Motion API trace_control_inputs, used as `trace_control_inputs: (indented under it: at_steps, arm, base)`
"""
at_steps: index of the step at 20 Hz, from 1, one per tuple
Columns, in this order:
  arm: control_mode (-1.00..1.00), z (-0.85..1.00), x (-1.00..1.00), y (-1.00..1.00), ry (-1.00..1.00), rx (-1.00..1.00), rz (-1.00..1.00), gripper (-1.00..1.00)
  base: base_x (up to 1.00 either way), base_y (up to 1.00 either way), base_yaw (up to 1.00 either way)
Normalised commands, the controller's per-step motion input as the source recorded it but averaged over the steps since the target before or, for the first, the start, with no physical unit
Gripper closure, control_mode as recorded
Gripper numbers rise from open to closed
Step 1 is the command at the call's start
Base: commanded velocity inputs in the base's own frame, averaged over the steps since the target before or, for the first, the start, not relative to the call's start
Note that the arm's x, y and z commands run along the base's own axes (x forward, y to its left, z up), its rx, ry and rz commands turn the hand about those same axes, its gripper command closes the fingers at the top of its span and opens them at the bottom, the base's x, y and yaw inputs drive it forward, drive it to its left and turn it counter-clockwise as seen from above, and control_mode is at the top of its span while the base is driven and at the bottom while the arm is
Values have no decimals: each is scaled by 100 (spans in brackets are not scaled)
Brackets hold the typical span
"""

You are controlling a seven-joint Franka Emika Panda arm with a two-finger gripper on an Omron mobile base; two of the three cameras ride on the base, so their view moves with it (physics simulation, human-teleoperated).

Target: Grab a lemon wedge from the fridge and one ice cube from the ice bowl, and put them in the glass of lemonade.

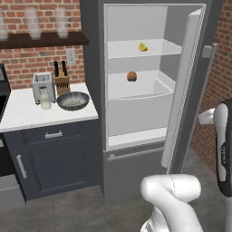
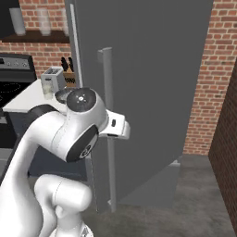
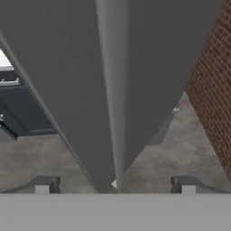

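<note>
The fridge (image 1: pixel 93 68) stands open, and its door (image 2: pixel 152 92) is swung out to the right. A tiny yellow lemon wedge (image 1: pixel 143 46) lies on the upper white shelf. On the counter, the glass of lemonade (image 1: pixel 45 101) stands in front of the toaster, with the dark ice bowl (image 1: pixel 73 100) to its right. My gripper (image 3: pixel 115 185) is open at the door's outer face. Its fingertips (image 3: pixel 43 184) stand wide apart on either side of the long grey bar handle (image 3: pixel 110 90) without touching it.
An orange-brown lump (image 1: pixel 132 76) sits on the lower fridge shelf. A toaster (image 1: pixel 43 86) and a knife block (image 1: pixel 62 81) stand at the back of the counter (image 1: pixel 18 113). Frosted glasses (image 1: pixel 32 22) line a wall shelf. A brick wall (image 2: pixel 222 139) closes off the right side.
</note>
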Motion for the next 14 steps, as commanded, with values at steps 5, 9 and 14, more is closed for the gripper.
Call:
trace_control_inputs:
  at_steps: [5, 9, 14]
  arm:
    - [-100, 49, -62, 54, -14, -13, -1, -100]
    - [-100, 30, -6, 100, 0, -28, -11, -100]
    - [-100, 28, 15, 100, 0, -36, -20, -100]
  base:
    - [0, 0, 0]
    - [0, 0, 0]
    - [0, 0, 0]
